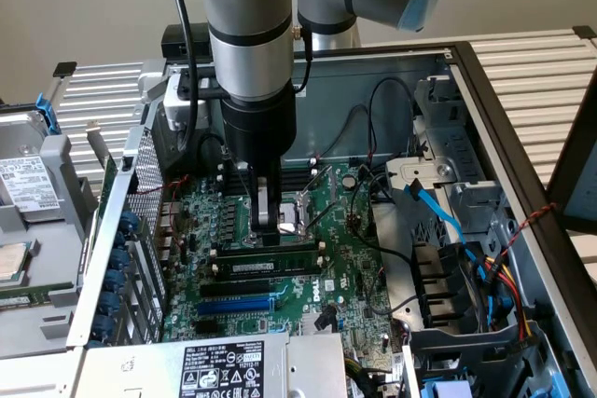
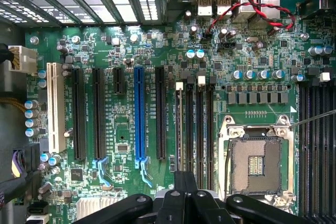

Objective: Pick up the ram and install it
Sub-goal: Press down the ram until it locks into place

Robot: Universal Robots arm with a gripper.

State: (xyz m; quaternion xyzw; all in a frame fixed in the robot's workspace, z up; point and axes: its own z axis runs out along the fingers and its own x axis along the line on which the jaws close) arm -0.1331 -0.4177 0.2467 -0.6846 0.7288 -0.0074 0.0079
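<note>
Gripper (image 2: pixel 185 195) nearest wrist camera, fingers closed, holding nothing visible, over black slots (image 2: pixel 195 129). Exterior view: ram (image 1: pixel 270 267) seated in slot below gripper (image 1: pixel 268 221). Wrist view adds blue slot (image 2: pixel 139 114).

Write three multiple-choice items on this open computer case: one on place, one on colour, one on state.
1. Where is the ram?
A) among the long black slots, near the claw
B) on the power supply
C) outside the case

2. The long slot flanked by black slots is:
A) red
B) blue
C) yellow

3. The claw is:
A) wide open
B) shut
C) gripping a cable

Key: 1A, the green stick stands in the slot row; 2B, it is plainly blue; 3B, its fingers are together.
</note>
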